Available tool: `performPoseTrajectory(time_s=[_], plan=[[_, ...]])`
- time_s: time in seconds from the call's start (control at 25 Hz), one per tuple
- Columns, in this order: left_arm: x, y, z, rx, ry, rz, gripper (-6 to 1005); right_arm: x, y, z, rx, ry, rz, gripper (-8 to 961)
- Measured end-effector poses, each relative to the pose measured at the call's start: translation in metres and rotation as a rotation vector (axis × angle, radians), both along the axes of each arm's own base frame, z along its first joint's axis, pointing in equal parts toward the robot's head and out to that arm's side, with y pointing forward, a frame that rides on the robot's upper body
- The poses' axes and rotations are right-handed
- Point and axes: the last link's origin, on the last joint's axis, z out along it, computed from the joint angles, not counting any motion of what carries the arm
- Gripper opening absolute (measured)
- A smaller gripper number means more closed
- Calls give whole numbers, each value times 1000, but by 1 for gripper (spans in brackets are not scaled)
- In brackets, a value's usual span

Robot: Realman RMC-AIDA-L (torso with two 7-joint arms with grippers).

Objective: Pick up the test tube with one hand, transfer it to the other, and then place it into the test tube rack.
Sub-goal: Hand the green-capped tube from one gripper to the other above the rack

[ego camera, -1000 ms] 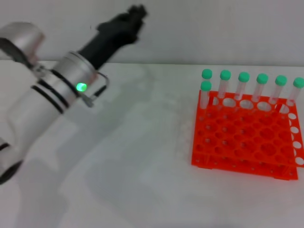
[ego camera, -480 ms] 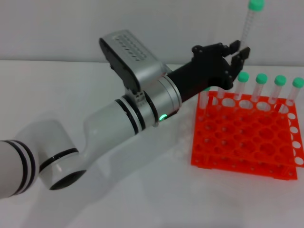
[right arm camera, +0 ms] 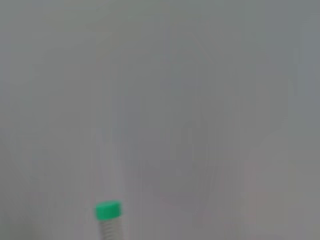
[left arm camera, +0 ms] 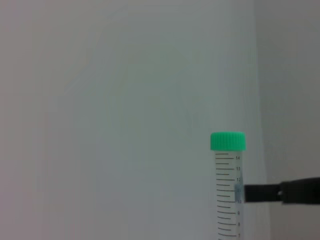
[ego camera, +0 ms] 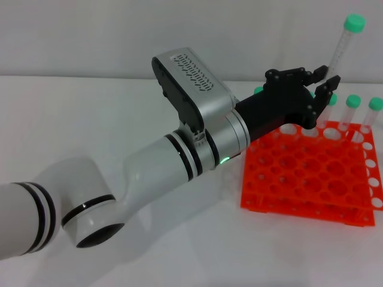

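One outstretched left pincer (ego camera: 323,81) gripping test tube (ego camera: 340,49)

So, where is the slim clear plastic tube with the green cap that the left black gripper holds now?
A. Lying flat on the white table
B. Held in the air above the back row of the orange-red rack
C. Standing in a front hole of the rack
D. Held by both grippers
B: the left gripper holds the test tube by its lower part, cap up, above the back of the orange-red rack; a finger of the right gripper is in view.
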Motion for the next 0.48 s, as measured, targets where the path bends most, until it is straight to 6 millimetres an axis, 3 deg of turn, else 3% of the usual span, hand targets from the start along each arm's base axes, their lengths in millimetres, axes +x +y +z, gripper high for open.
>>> performPoseTrajectory(time_s=[0.24, 0.48], plan=[[-4, -3, -1, -6, 0, 8, 181, -28, 19, -23, -55, -16, 62, 856], [-7, -4, -1, -8, -2, 20, 181, -38, 20, -28, -102, -23, 101, 846]])
